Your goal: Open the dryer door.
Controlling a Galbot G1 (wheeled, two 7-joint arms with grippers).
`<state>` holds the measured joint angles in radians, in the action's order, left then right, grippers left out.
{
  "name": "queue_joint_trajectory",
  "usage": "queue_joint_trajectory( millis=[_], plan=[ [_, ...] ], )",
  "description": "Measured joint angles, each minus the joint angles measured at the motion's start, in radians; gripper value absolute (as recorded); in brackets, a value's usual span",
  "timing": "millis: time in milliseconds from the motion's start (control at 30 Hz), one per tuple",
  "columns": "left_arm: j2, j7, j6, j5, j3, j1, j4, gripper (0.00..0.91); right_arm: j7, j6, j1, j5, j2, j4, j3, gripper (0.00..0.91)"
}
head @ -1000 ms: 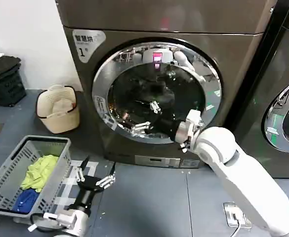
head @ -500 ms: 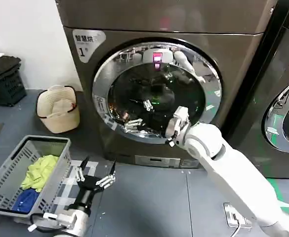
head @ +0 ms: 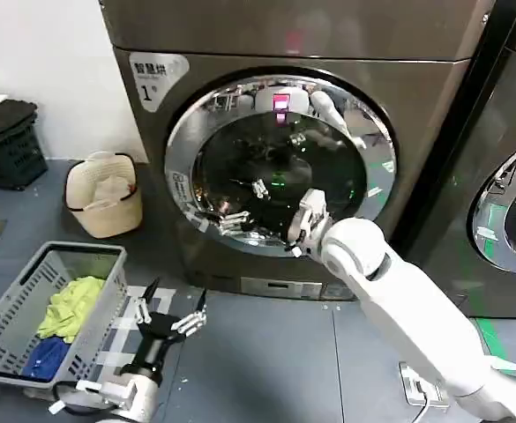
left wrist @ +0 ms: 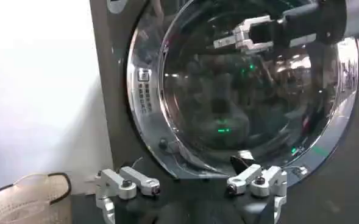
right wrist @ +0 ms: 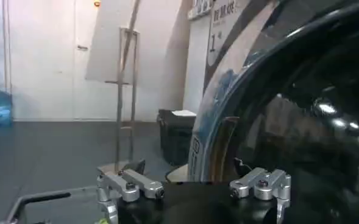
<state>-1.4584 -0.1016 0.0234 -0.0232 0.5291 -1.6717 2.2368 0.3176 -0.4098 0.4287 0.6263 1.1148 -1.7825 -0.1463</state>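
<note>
Left claw (head: 171,322) idle, low on the floor side, fingers spread wide, nothing in it; grey laundry basket (head: 28,348) with yellow-green and blue cloth sits just to its left, the woven wicker basket (head: 104,196) farther up and left, against the wall. Ahead of and above that claw: the bronze-grey dryer (head: 416,115) marked "1", and the dryer door (head: 280,97), still flush in its frame, so not opened yet. Right claw (head: 303,225) is up at the lower left part of the dark glass, fingers parted, nothing between them; from here can't tell whether it touches the glass. Door's chrome rim runs just below and to the left of that claw, with the far right rim well apart from it. My read: the arm is reaching along the door face to get at the rim edge and hook it, since there's no separate handle visible to grab. Left wrist view shows the right claw (left wrist: 246,38) high in front of the glass, same spread. Second darker machine (head: 513,176) sits well right of the right claw, not our target.
</note>
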Motion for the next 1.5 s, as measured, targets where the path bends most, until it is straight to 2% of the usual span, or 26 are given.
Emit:
queue_joint_trajectory(
  millis=[1500],
  plan=[
    [-0.003, 0.001, 0.0, 0.003, 0.001, -0.004, 0.009, 0.907, 0.029, 0.02, -0.047, -0.044, 0.098, 0.142, -0.051, 0.907]
  ],
)
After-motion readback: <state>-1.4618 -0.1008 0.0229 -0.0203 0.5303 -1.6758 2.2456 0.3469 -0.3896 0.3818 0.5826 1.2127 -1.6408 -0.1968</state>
